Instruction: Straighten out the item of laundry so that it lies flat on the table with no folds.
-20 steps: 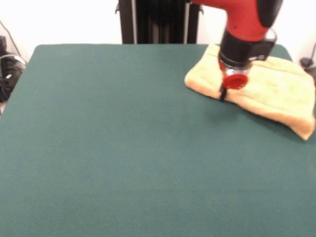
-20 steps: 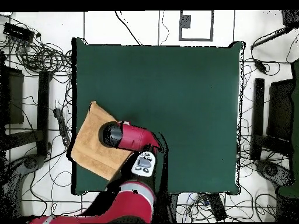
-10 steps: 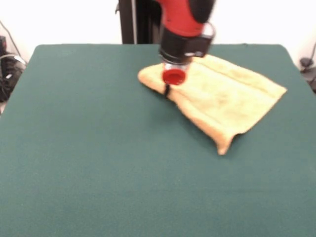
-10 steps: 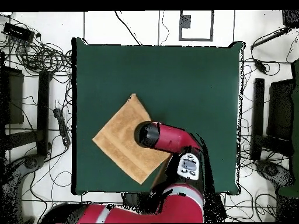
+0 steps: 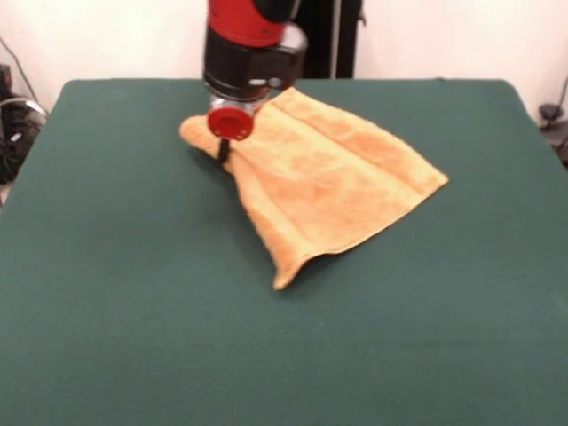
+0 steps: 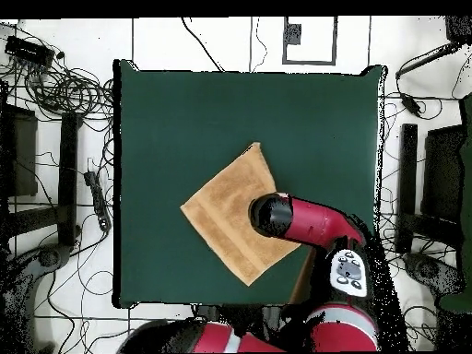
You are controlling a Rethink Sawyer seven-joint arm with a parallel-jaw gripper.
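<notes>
Hand (image 5: 224,153) low on towel (image 5: 333,173) (corner)

No readable text, labels, brand names, numbers or signs appear anywhere in either camera view.

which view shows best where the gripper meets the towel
The front view: the gripper comes down on the towel at its far left corner, and that end looks bunched. The jaws are closed. In the overhead view the arm covers that corner; only the rest of the towel shows, a diamond.
</notes>
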